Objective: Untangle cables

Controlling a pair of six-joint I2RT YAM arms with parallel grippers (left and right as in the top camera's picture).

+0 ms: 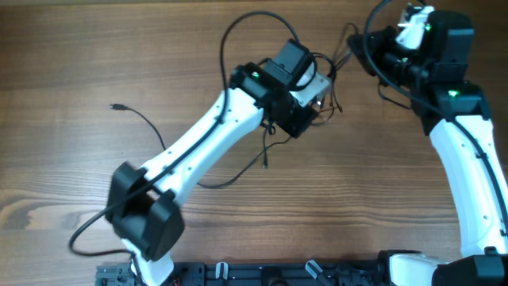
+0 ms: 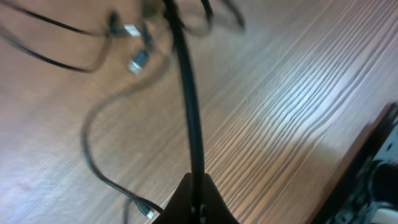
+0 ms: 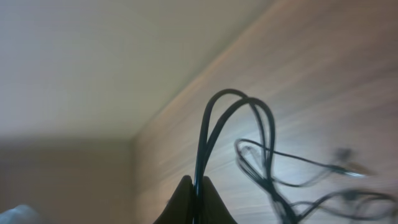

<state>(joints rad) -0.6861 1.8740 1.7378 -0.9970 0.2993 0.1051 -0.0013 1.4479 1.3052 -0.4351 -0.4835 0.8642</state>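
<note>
From overhead, the left arm (image 1: pixel 198 143) is reaching diagonally across the wooden table (image 1: pixel 71 48) toward the far right, and the right arm (image 1: pixel 468 159) is stretching out along the right side. The cables (image 1: pixel 333 63) are bunching between the two grippers at the far right of the table, with one loose cord (image 1: pixel 147 119) trailing off to the left, well apart from the bunch, its plug lying on the wood. The left gripper (image 1: pixel 320 102) is sitting right at the tangle; the right gripper (image 1: pixel 355 41) is just beyond it.

On the left wrist camera, the fingers (image 2: pixel 183 205) are clenching a single black cord, which is running straight up from the tips. Silvery plugs (image 2: pixel 138 60) are showing, blurred, at the far left.

On the right wrist camera, the fingers (image 3: pixel 180 205) are pinching tight on looped cords arching above the tips, with the rest of the tangle trailing down to the right over the wood.
</note>
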